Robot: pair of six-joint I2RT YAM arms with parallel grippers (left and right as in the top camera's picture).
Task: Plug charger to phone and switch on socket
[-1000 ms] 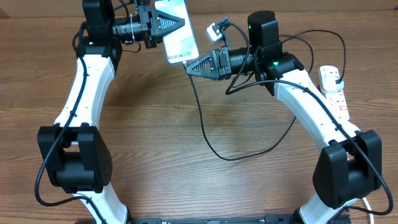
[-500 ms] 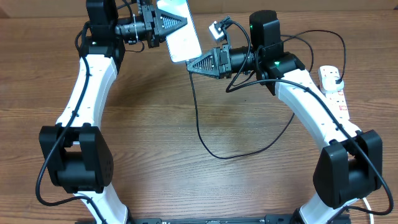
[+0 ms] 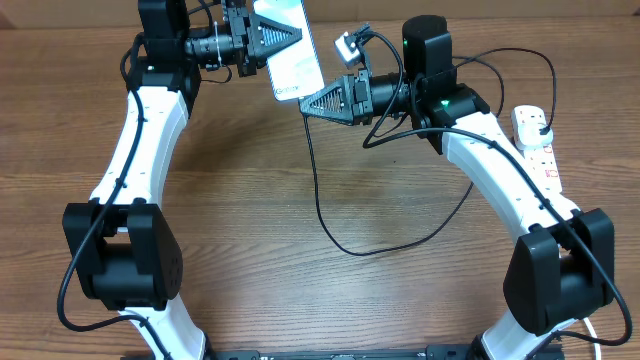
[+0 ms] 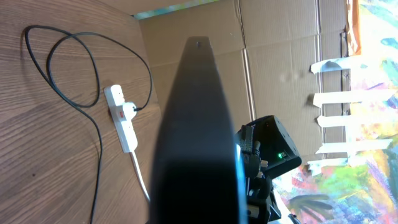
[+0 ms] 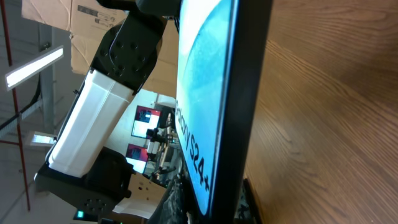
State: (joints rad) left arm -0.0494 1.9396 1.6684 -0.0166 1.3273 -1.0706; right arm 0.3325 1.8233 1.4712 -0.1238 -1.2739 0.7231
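My left gripper (image 3: 268, 40) is shut on the phone (image 3: 291, 62) and holds it tilted above the far side of the table, with the "Galaxy S24" end pointing at my right gripper (image 3: 309, 102). That gripper is shut on the plug end of the charger, whose thin black cable (image 3: 318, 190) hangs down from its tips, right at the phone's lower edge. The plug tip itself is hidden. In the right wrist view the blue screen (image 5: 202, 93) fills the middle. In the left wrist view the phone's dark back (image 4: 193, 137) blocks the jaws. The white adapter (image 3: 538, 122) sits in the white socket (image 3: 541, 152).
The cable loops over the table (image 3: 220, 230) and back up to the socket at the far right edge. The socket (image 4: 122, 117) and cable loop (image 4: 96, 130) also show in the left wrist view. Cardboard boxes (image 4: 280, 56) stand behind the table.
The left gripper with the phone has shifted slightly right. The right gripper with the plug end has hardly moved. Little has moved in the last half second.
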